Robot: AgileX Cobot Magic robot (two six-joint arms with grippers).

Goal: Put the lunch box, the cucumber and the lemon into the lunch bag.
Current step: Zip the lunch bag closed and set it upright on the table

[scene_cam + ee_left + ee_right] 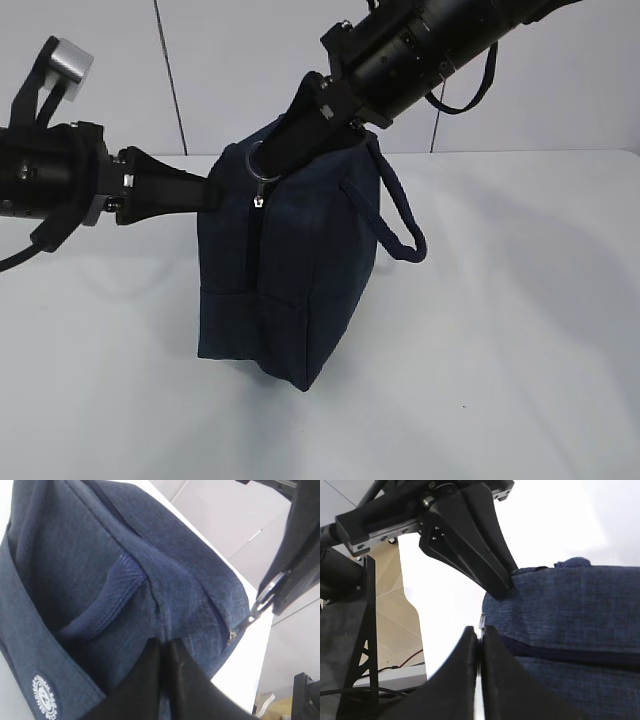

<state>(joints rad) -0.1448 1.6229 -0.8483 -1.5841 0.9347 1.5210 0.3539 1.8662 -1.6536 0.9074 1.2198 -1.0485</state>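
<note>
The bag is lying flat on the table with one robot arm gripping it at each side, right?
Not flat. The exterior view shows the bag standing upright on the table, with the left gripper and right gripper pinching it near the top.

Lunch bag upright on table; left gripper, right gripper touching it.

lunch bag: coarse matt navy woven cloth | ring pull: shiny silver metal | claws: smooth matt black plastic | table: smooth matt white
</note>
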